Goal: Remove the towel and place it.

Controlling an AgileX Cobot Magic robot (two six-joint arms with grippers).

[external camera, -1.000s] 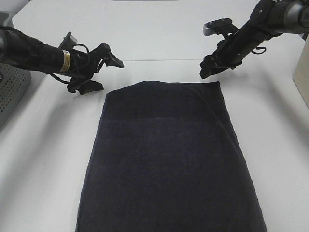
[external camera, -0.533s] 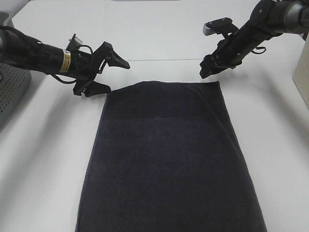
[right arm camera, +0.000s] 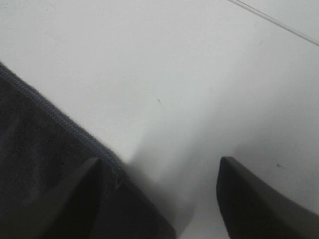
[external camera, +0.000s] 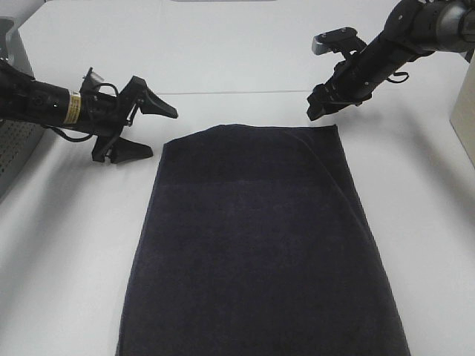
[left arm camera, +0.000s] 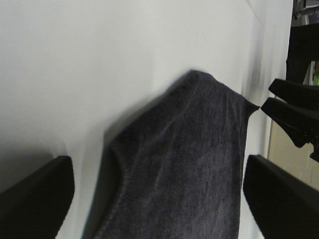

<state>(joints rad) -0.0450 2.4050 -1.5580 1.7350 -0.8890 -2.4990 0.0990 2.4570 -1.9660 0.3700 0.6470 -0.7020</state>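
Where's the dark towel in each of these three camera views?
Exterior high: towel spread flat, centre to bottom edge.
Left wrist: its far end, ahead of the left gripper.
Right wrist: only its hemmed corner shows.
Shared landmark: that far right corner.

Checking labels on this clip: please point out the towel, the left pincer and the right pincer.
towel (external camera: pixel 260 245), high outside view, middle of the dark cloth.
left pincer (external camera: pixel 163 135), high outside view, gap midway between its open fingertips.
right pincer (external camera: pixel 317 111), high outside view, between its fingertips, by the towel's far corner.
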